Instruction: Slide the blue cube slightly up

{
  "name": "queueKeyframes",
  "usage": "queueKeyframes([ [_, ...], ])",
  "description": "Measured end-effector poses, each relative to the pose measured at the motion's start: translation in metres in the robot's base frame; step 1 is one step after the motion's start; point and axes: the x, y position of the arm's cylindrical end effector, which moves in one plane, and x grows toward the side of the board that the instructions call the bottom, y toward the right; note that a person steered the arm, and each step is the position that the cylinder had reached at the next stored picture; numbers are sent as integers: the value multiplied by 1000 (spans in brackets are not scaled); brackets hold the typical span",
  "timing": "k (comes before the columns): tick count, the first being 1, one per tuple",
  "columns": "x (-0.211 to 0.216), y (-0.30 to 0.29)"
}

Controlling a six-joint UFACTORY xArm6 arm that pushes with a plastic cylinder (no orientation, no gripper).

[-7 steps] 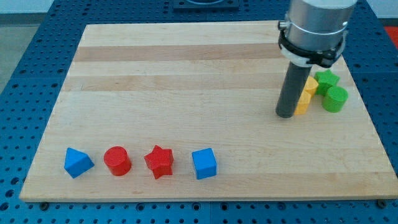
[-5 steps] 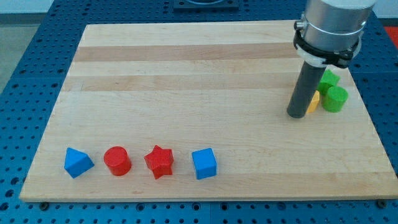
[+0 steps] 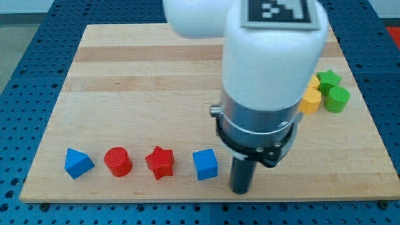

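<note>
The blue cube [image 3: 205, 164] sits near the bottom edge of the wooden board [image 3: 144, 81], at the right end of a row of blocks. My tip [image 3: 240, 190] rests on the board just right of the cube and slightly below it, with a small gap between them. The arm's white and grey body hangs above the tip and hides the board's middle right.
Left of the cube stand a red star [image 3: 160, 162], a red cylinder [image 3: 117, 161] and a blue triangular block [image 3: 78, 163]. At the right edge sit a yellow block [image 3: 309, 99], a green star [image 3: 328, 79] and a green cylinder [image 3: 338, 99].
My tip has moved from beside the yellow block at the upper right down and left to the bottom edge, just right of the blue cube. The yellow block has moved a little to the right; the other blocks have not moved.
</note>
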Motion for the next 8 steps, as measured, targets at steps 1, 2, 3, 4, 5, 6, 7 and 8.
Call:
queueKeyframes([
  [1, -4, -13],
  [2, -16, -29],
  [3, -27, -46],
  [4, -42, -66],
  [5, -57, -87],
  [6, -75, -110],
  [7, -102, -128],
  [8, -129, -138],
])
